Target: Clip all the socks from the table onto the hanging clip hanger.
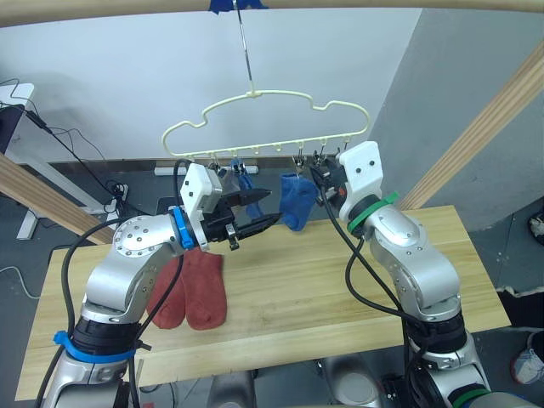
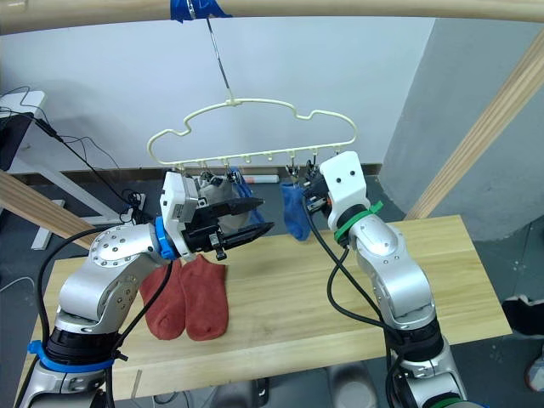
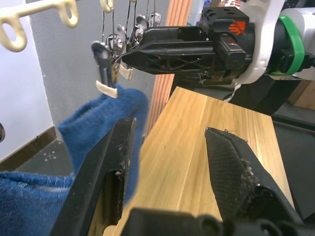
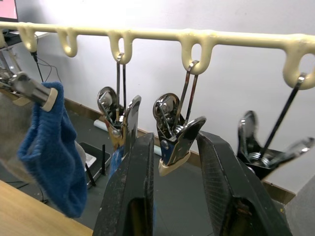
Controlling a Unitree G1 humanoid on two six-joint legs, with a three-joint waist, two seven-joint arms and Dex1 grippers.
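socks are counted as follows: two rust-red socks [image 1: 189,289] lie side by side on the table [image 1: 340,289], below the left arm; two blue socks are clipped to the clip hanger [image 1: 255,115], one [image 1: 297,201] hanging near the right gripper and another [image 1: 245,180] further toward the left arm; a grey sock [image 2: 219,194] is seen hanging behind the left gripper in the right eye view. a sixth sock cannot be made out.

the hanger is hung by its metal hook from a wooden pole [image 1: 340,4] marked with blue tape.

the left gripper [image 1: 259,211] is held open in the air, with nothing between its fingers, near the hanging blue sock. the right gripper [image 4: 174,191] is raised to the clip row; in the right wrist view its fingers are seen parted on either side of a metal clip [image 4: 173,129], though contact with the clip cannot be told. that view shows clips in close detail, which the head views show only as small shapes.
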